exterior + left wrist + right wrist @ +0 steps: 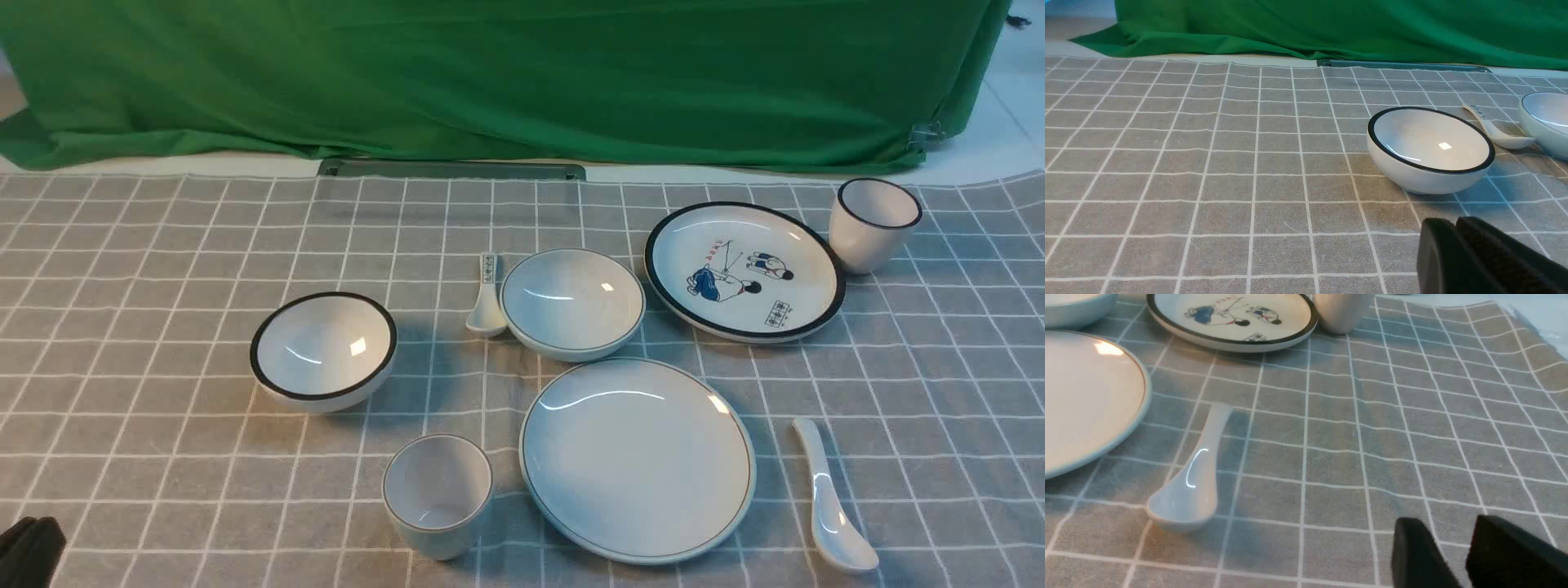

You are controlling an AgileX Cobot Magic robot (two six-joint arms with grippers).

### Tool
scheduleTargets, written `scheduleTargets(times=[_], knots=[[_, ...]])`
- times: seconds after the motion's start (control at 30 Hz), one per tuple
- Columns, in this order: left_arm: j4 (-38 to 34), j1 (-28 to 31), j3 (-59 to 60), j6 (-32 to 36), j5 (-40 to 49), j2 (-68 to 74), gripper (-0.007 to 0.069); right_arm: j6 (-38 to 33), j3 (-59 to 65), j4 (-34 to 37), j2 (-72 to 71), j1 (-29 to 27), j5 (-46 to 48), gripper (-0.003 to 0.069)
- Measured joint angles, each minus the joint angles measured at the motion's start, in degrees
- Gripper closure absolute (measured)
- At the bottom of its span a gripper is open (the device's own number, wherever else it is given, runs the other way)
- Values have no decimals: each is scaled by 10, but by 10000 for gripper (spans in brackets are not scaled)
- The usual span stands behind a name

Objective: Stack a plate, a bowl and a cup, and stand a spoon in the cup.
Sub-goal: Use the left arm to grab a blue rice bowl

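Observation:
The plain plate (637, 461) lies front centre, with the plain bowl (571, 302) just behind it and the small plain cup (438, 494) upright to its left. To the plate's right lies the plain white spoon (829, 498), bowl end nearest me. My left gripper (1453, 222) is shut and empty, low at the front left (28, 551), short of the black-rimmed bowl. In its wrist view my right gripper (1449, 522) stands open over bare cloth, to the right of the spoon (1192, 477) and plate (1086, 396); the front view does not show it.
A black-rimmed bowl (323, 349) sits at the left. A small marked spoon (487, 298) lies beside the plain bowl. A cartoon plate (744, 269) and a black-rimmed cup (873, 222) stand at the back right. Green cloth (490, 73) hangs behind the table.

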Motion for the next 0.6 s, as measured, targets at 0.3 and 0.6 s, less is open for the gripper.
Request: scheduleTargets(times=[0.3,0.6], knots=[[0,0,0,0,0,0,607,0,0,0,0,0,0,417],[5,0,0,0,0,0,607,0,0,0,0,0,0,417]])
